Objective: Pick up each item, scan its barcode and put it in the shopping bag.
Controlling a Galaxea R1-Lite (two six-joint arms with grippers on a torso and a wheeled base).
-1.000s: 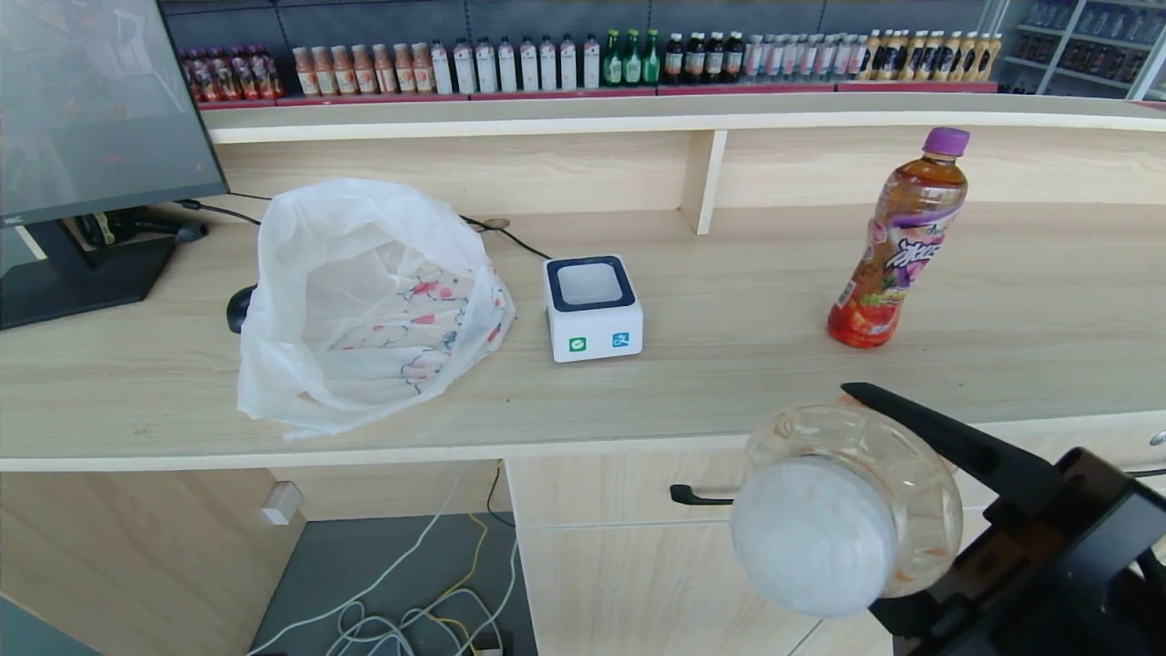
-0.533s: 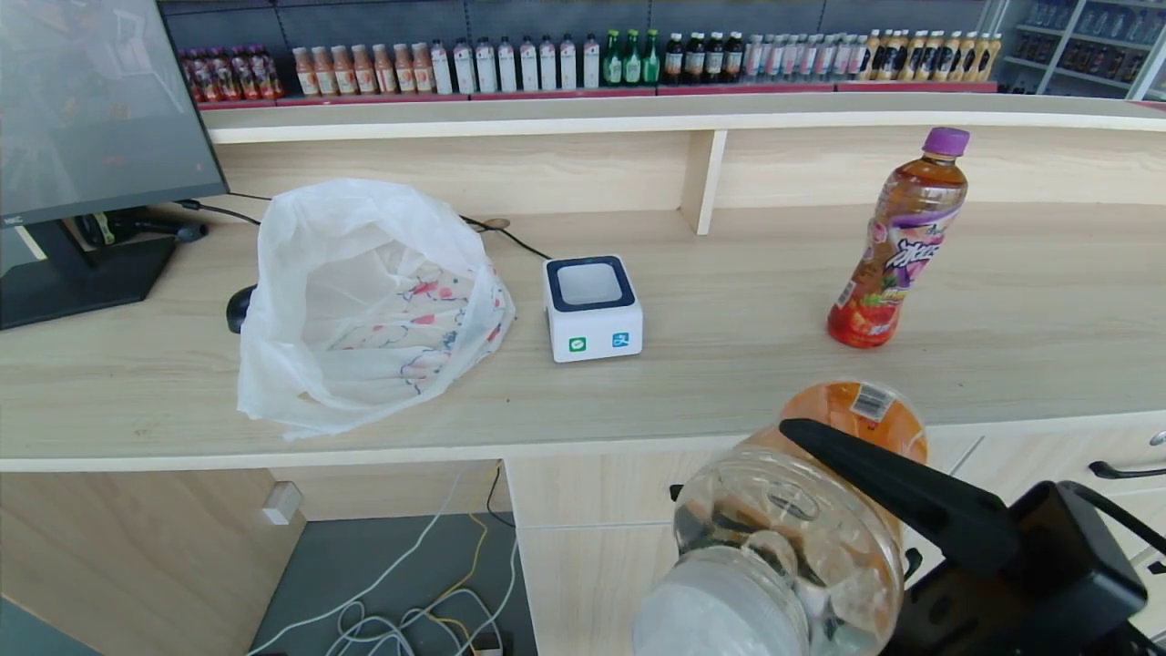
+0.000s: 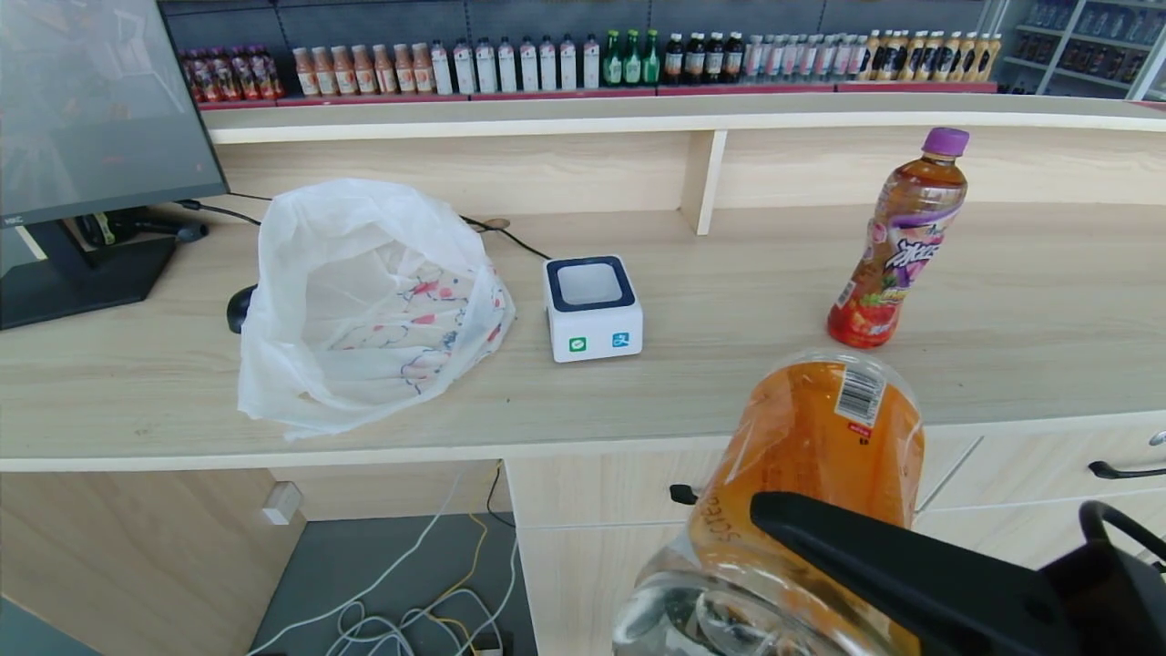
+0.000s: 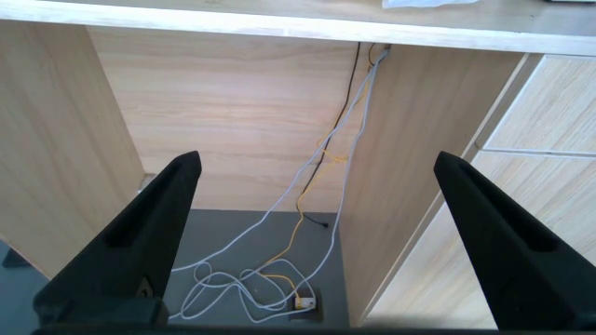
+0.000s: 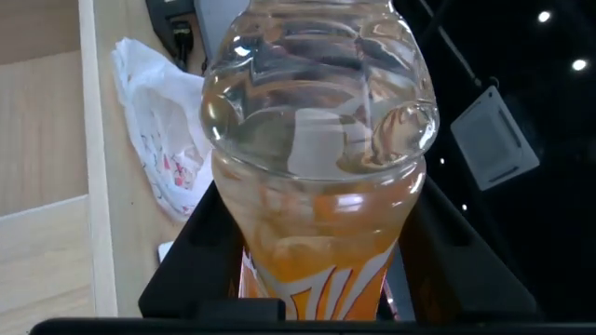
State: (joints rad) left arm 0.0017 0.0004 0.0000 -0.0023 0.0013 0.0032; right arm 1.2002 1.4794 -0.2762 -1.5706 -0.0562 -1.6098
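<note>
An orange drink bottle point(image 3: 811, 456) hangs in front of the counter edge at the lower right, tilted with its base toward the counter and its barcode label point(image 3: 856, 396) facing up. My right gripper point(image 3: 792, 538) is shut on it around the middle, at the orange label; one black finger point(image 3: 893, 574) crosses the bottle. In the right wrist view the same bottle point(image 5: 321, 158) sits between the jaws. The white scanner point(image 3: 592, 307) stands mid-counter, with the open white shopping bag point(image 3: 364, 301) to its left. A tea bottle with a purple cap point(image 3: 893, 246) stands upright at the right. My left gripper point(image 4: 312, 242) is open below the counter.
A monitor point(image 3: 91, 109) on a black stand fills the counter's far left. A raised wooden shelf point(image 3: 701, 173) runs along the back. Cables point(image 4: 279, 279) lie on the floor under the counter, and drawer handles point(image 3: 1116, 471) stick out at the right.
The right gripper has turned the orange bottle: its white cap swung down out of the picture, the base rose toward the counter and the barcode came into sight. Everything on the counter stayed put.
</note>
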